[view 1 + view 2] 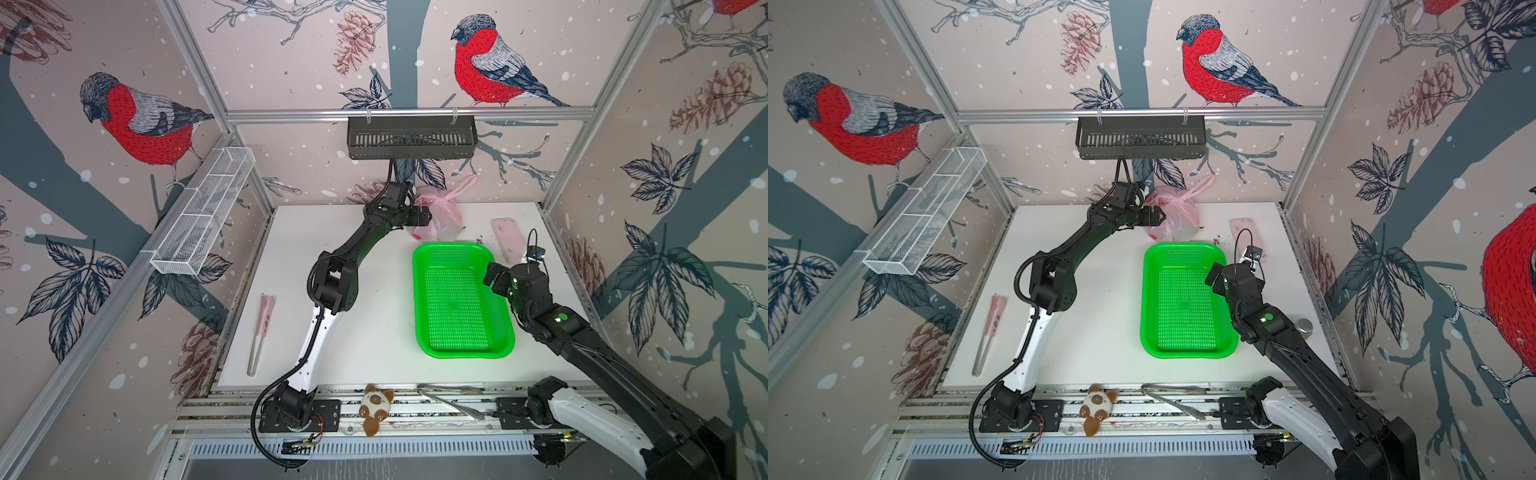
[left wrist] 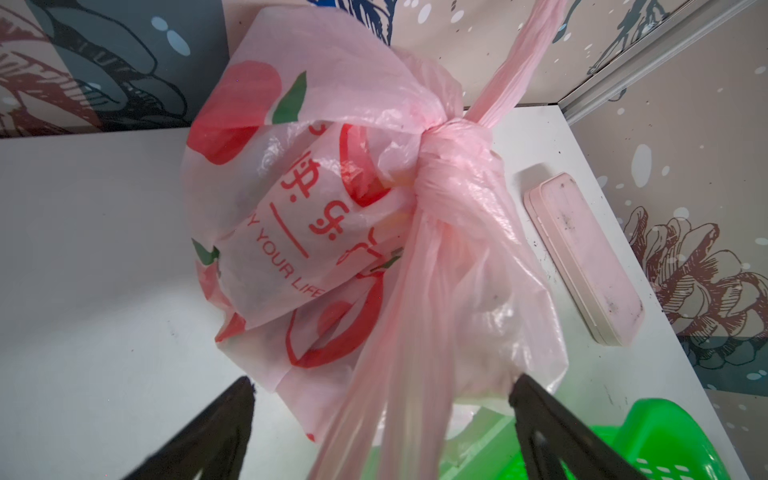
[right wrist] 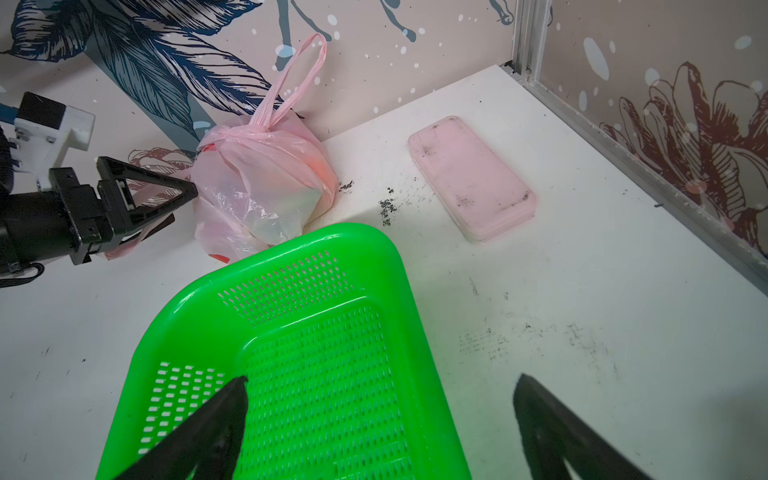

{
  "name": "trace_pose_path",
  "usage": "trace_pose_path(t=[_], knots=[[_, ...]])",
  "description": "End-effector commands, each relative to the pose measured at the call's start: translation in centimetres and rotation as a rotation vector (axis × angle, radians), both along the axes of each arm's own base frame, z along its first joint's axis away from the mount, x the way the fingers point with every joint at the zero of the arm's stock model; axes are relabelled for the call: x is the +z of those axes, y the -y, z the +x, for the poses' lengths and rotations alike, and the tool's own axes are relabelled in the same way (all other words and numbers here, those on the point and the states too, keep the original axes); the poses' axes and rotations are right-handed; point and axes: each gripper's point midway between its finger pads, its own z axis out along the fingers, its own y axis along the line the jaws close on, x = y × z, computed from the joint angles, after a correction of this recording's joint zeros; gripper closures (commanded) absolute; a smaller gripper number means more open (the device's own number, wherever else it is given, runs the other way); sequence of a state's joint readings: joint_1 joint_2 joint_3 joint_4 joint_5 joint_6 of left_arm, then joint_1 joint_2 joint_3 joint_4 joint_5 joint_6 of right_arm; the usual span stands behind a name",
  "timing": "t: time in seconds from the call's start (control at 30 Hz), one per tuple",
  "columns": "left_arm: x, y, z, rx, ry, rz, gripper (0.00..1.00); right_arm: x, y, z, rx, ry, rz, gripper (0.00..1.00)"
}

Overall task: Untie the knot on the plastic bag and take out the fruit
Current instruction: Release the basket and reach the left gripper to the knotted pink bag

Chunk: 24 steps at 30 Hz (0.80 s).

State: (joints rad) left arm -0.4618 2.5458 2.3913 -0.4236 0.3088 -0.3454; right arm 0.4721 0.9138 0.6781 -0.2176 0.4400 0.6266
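Tight knot of twisted pale pink plastic (image 2: pixel 451 166) is sitting tied atop the thin translucent pink carrier bag with apple prints (image 2: pixel 291 216).
Bag is resting at the back of the white table (image 3: pixel 582 311), against the wall, just behind the bright green perforated basket (image 3: pixel 374 257); flat pink rectangular slab (image 3: pixel 469 178) is lying nearby. Left gripper (image 2: pixel 380 384) is hanging with jaws wide apart, a loop handle trailing between them, unpinched. Right gripper (image 3: pixel 381 379) is hovering over the basket, jaws wide apart, gripping nothing.
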Motion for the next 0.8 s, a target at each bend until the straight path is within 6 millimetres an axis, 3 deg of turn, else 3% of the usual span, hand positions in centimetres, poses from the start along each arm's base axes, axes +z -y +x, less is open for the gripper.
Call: trace_pose_path(t=[0.0,0.3,0.43,0.5,0.57,0.77], knots=[[0.6,1.2,0.7,-0.016,0.031,-0.079,0.06,0.9,-0.7,0.8,0.019,0.036,0.006,0.01],[0.9,3.0,1.3,-0.043,0.059,-0.219,0.17,0.0,-0.9,1.2,0.024,0.021,-0.004,0.01],[0.9,3.2,1.7,-0.044,0.068,-0.247,0.39,0.0,-0.8,1.3,0.02,0.023,-0.007,0.01],[1.0,3.0,1.9,-0.035,0.068,-0.255,0.6,0.0,-0.7,1.3,0.018,0.025,-0.007,0.01],[1.0,2.5,2.1,-0.023,0.07,-0.265,0.74,0.0,-0.8,1.4,0.02,0.025,-0.004,0.01],[1.8,-0.6,2.5,0.051,0.086,-0.28,0.9,-0.2,-1.1,1.4,0.029,0.022,0.003,0.0]])
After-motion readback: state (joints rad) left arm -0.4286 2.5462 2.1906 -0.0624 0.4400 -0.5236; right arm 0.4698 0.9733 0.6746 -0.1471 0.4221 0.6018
